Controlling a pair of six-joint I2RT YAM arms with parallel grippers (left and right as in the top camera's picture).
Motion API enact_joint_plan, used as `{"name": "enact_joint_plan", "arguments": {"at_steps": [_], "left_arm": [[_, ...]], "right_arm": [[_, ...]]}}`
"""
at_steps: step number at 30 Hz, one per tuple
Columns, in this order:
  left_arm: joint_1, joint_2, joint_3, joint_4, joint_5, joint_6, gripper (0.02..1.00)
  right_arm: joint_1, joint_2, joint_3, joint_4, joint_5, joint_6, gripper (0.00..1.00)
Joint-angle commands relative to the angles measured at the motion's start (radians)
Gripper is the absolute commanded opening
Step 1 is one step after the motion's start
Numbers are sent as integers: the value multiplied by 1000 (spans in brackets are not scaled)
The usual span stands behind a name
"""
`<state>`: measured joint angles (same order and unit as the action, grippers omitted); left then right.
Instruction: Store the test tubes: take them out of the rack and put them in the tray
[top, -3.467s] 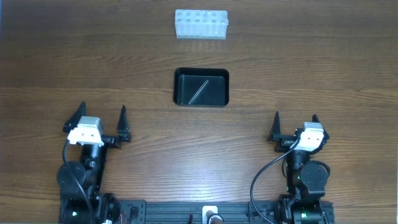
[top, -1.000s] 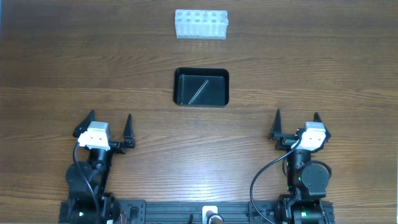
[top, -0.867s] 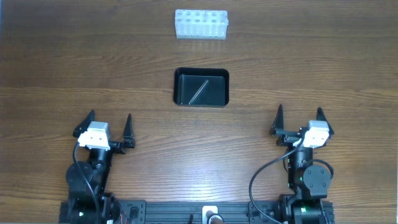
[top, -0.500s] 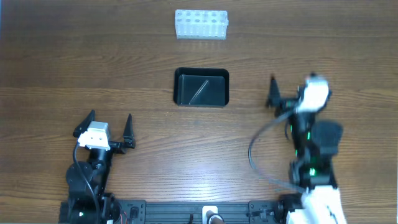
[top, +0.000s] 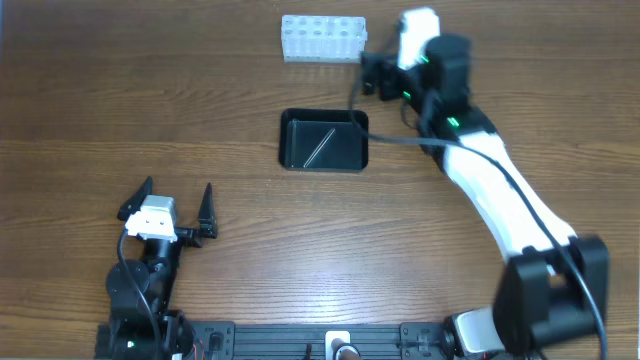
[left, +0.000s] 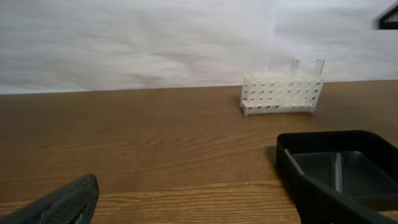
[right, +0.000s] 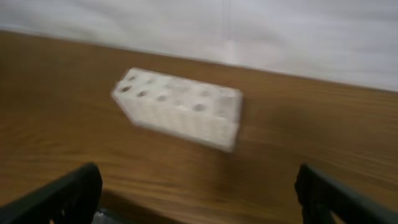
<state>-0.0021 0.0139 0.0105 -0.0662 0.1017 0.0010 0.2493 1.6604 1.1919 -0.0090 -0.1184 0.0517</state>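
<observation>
One tube (top: 320, 146) lies slanted in the tray (top: 284, 150). Beyond the tray stands the rack (top: 323, 39), with two tubes (left: 319, 65) upright in it. The right claw (top: 372, 72), spread wide, hangs past the tray's far right corner. The left claw (top: 177, 187), also spread, sits well short of the tray, to its left.

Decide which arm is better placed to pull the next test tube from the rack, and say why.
Right. The right gripper hangs open beside the right end of the rack, facing it closely. The left gripper sits back near its own base, short even of the tray.
</observation>
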Motion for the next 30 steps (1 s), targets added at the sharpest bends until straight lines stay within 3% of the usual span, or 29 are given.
{"name": "enact_joint_plan", "arguments": {"at_steps": [1, 4, 10, 15, 30], "left_arm": [[7, -7, -5, -2, 13, 14, 1000], [7, -7, -5, -2, 13, 14, 1000], [7, -7, -5, -2, 13, 14, 998], [7, -7, -5, -2, 13, 14, 1000], [7, -7, -5, -2, 13, 14, 1000]], "right_arm": [[113, 191, 277, -121, 101, 42, 991], [158, 296, 424, -217, 186, 69, 991], [208, 486, 676, -362, 248, 93, 993], [215, 605, 819, -440, 356, 162, 989], [191, 692, 856, -332, 356, 196, 967]]}}
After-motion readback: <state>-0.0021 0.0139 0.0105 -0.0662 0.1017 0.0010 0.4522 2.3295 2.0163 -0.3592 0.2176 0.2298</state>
